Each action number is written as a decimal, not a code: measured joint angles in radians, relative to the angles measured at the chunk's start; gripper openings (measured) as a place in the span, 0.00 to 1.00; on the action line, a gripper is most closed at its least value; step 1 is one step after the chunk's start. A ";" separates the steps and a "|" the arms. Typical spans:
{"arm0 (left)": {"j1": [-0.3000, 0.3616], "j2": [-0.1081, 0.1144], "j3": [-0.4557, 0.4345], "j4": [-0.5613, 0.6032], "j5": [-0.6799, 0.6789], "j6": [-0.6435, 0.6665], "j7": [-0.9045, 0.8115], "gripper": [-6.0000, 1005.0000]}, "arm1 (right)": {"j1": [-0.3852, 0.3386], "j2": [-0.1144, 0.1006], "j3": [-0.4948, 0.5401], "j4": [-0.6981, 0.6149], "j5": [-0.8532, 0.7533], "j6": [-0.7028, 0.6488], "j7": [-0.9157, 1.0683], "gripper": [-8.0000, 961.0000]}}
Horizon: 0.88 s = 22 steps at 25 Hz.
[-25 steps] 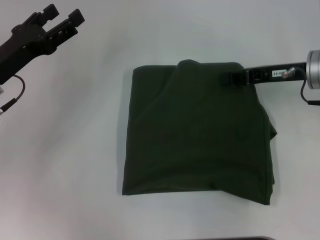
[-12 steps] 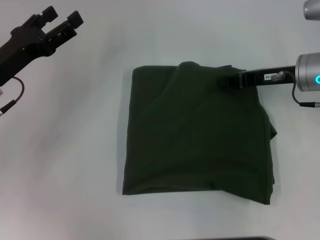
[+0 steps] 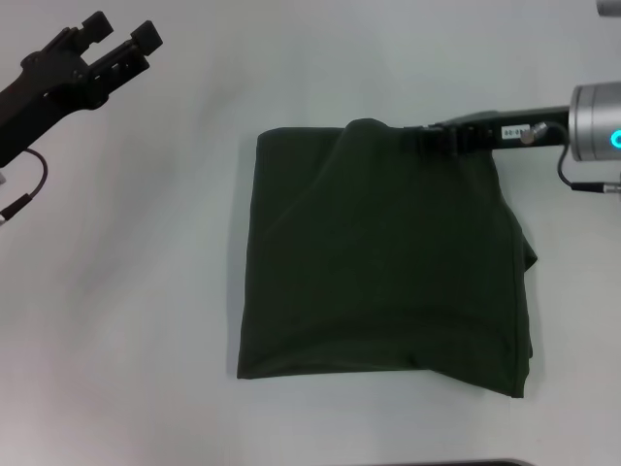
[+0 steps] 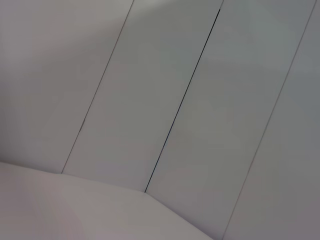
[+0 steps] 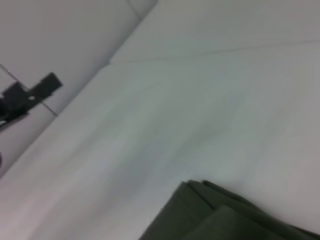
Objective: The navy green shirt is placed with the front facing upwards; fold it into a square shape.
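Right gripper (image 3: 424, 139), jaws not readable, touches the folded dark olive-green cotton shirt's (image 3: 383, 262) far edge; left gripper (image 3: 121, 31) hangs open, well apart.

Plain dark olive shirt (image 3: 383, 257); white table (image 3: 146, 291); black hands.

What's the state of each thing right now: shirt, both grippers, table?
navy green shirt: folded into a rough square, flat on the table, right edge uneven with layers sticking out, small bump at the far edge.
right gripper: at the shirt's far right corner, touching the cloth; jaws not readable.
left gripper: raised at far left, away from the shirt, jaws open.
table: white, bears the shirt.
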 joint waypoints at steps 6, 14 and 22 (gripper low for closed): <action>-0.005 -0.003 0.000 0.000 0.000 0.002 0.000 0.90 | 0.069 0.012 -0.033 0.025 -0.010 0.040 -0.002 0.03; -0.005 -0.004 0.000 0.001 0.000 0.003 -0.003 0.90 | 0.137 0.016 -0.181 0.130 -0.011 0.205 0.006 0.03; -0.003 -0.003 0.000 0.002 0.000 0.003 -0.005 0.90 | 0.148 0.016 -0.240 0.169 -0.010 0.296 0.012 0.03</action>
